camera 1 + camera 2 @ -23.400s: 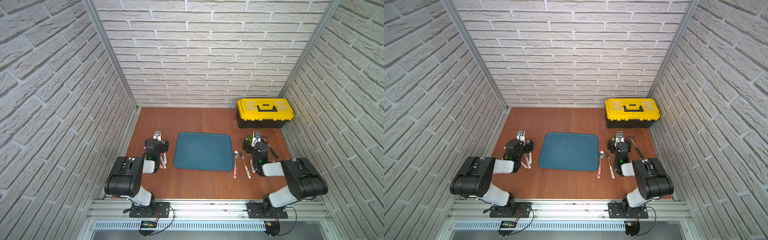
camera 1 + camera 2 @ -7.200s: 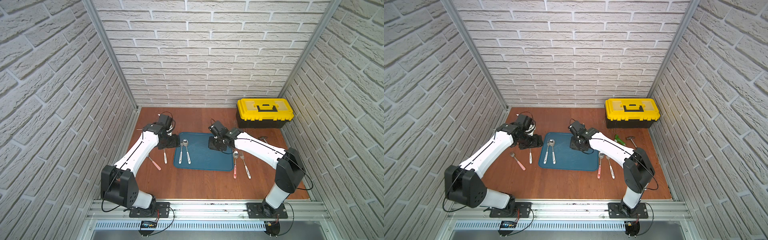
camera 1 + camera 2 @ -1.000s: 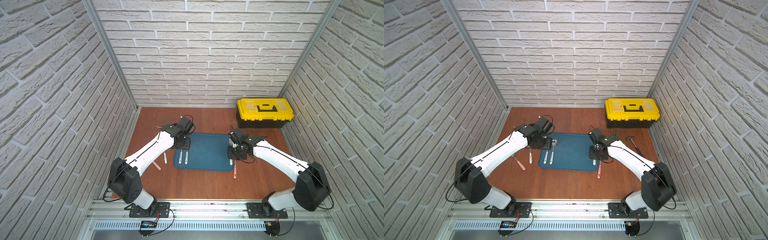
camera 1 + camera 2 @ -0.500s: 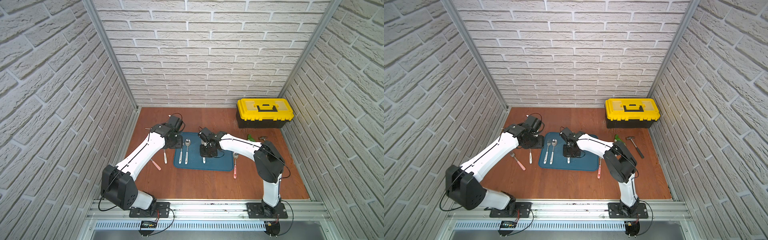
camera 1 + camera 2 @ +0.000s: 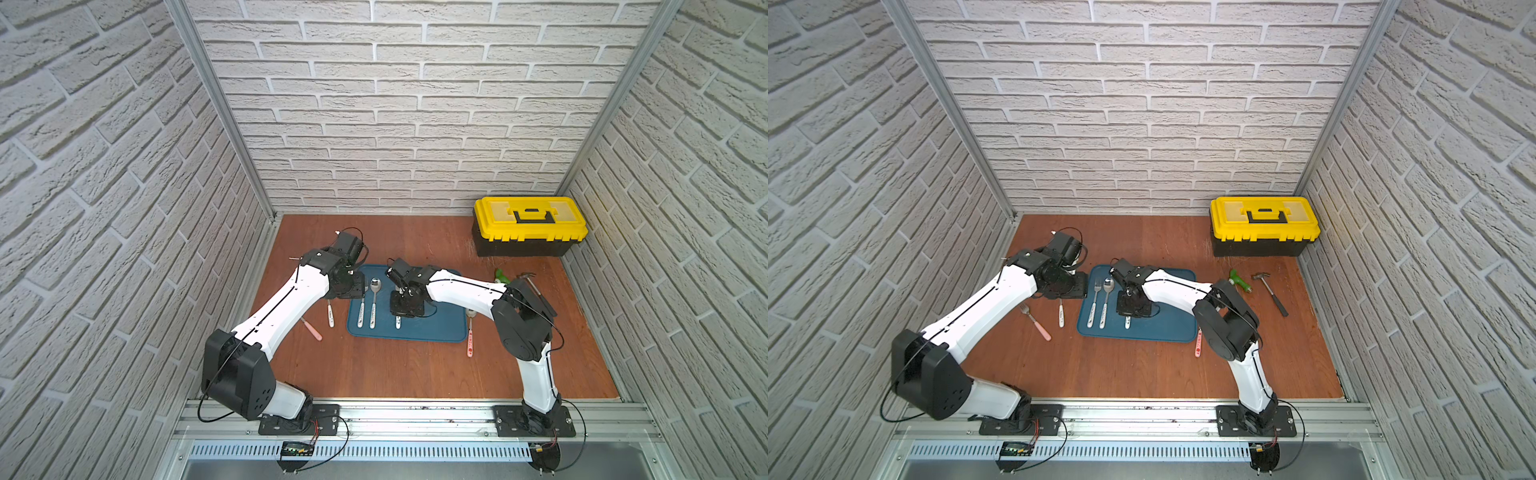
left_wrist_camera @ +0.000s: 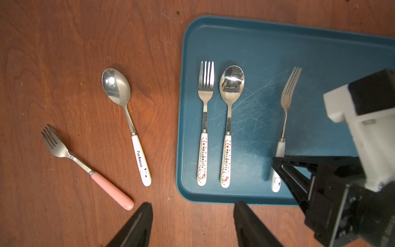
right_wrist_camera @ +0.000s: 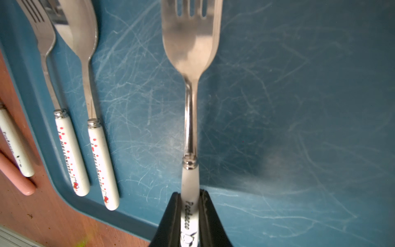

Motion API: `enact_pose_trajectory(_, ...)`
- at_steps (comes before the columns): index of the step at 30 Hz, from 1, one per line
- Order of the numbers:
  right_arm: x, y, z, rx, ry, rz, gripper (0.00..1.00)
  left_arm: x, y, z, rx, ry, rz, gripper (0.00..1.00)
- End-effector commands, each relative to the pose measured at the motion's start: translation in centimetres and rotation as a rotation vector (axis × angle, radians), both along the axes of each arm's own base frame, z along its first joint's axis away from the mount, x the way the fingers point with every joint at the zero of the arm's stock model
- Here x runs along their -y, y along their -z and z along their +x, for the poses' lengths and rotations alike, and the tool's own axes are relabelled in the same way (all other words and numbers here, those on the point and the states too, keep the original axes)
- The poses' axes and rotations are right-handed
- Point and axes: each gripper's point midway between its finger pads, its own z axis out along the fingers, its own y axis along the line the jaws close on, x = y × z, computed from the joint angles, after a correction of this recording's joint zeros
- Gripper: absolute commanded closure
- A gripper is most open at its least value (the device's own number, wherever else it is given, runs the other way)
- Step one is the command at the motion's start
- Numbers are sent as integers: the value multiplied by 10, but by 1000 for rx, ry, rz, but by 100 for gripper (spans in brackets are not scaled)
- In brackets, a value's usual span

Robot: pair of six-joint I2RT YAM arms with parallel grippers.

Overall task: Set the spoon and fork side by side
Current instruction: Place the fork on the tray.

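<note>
Fork (image 7: pixel 190 119): pinched by handle end in right end effector (image 7: pixel 189 194), over tray (image 7: pixel 299 107) | left end effector (image 6: pixel 193 203) spread, empty | risk: pivots on release, lands askew to spoon (image 6: pixel 136 145)

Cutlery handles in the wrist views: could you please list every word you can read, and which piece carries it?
"Pochacco": white-handled spoon beside the tray.
"Pochacco": handle of the held fork, in the right gripper.
"I HELLOKITTY", red heart after the I: handle of the tray fork.
"I HELLOKITTY", same heart: handle of the tray spoon next to it.
Fine print beside those words: too small to read.
</note>
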Motion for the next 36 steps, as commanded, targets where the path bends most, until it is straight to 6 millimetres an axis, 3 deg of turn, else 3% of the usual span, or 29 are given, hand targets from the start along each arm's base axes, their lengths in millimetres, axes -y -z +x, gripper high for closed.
enact_pose_trajectory(1, -10, 1, 1, 1, 2, 12, 87, 1, 0, 1, 14, 9, -11, 35)
enact_pose_trajectory(21, -2, 25, -13, -34, -4, -23, 81, -1, 4, -1, 10, 1, -11, 35)
enact_pose_trajectory(32, -2, 17, -13, -24, -7, -18, 76, -2, 4, -3, 7, -6, -10, 34)
enact_pose_trajectory(36, -2, 0, -9, 19, -8, -2, 71, -6, 5, -5, 1, -17, 8, 33)
